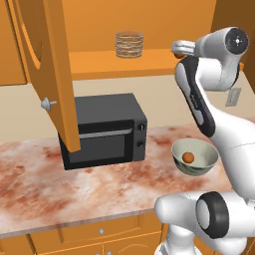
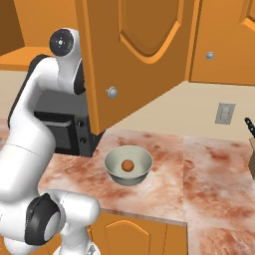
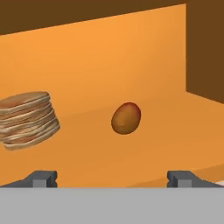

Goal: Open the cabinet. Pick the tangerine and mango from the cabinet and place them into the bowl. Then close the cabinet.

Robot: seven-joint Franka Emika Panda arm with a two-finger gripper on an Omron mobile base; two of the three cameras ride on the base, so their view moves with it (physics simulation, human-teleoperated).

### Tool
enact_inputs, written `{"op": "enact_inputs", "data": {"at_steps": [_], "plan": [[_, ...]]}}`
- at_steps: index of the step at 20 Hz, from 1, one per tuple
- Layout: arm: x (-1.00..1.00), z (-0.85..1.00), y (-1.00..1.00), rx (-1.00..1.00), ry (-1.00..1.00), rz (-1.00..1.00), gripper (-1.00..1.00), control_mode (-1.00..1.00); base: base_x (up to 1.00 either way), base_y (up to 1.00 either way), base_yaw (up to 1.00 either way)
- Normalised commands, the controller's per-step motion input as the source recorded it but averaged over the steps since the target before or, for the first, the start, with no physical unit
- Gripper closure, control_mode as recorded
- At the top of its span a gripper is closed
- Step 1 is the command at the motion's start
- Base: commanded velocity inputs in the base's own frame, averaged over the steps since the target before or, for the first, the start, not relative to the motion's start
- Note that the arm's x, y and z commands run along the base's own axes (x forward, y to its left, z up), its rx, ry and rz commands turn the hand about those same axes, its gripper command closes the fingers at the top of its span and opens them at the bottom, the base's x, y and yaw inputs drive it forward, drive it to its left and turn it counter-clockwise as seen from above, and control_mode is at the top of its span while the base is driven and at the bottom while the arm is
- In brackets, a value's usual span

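The cabinet's (image 1: 50,60) left door stands swung wide open, and its right door (image 2: 139,60) is open too. On the cabinet's shelf (image 3: 131,148) lies the reddish-orange mango (image 3: 126,117), straight ahead of my gripper (image 3: 113,180) and a short way off. The fingertips (image 3: 43,178) stand wide apart and open, with nothing between them. In the left base view the gripper (image 1: 180,49) reaches in at the shelf's right end. The tangerine (image 1: 188,157) (image 2: 128,166) sits inside the pale grey-green bowl (image 1: 208,150) (image 2: 112,162) on the counter.
A ribbed brownish cylinder (image 1: 129,45) (image 3: 27,119) stands on the shelf left of the mango. A black microwave (image 1: 104,132) sits on the marbled counter (image 1: 40,184) under the open left door. A wall outlet (image 2: 225,113) and a knife handle (image 2: 249,127) are at the right.
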Motion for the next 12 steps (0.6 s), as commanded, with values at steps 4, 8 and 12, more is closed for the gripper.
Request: {"op": "enact_inputs", "data": {"at_steps": [4,8,12], "plan": [[0.43,0.0,0.0,0.0,0.0,-0.04,-1.0,-1.0,0.0,0.0,0.0],[0.25,0.0,0.0,0.0,0.05,-0.14,-1.0,-1.0,0.0,0.0,0.0],[0.22,0.0,0.0,0.0,0.07,-0.06,-1.0,-1.0,0.0,0.0,0.0]]}}
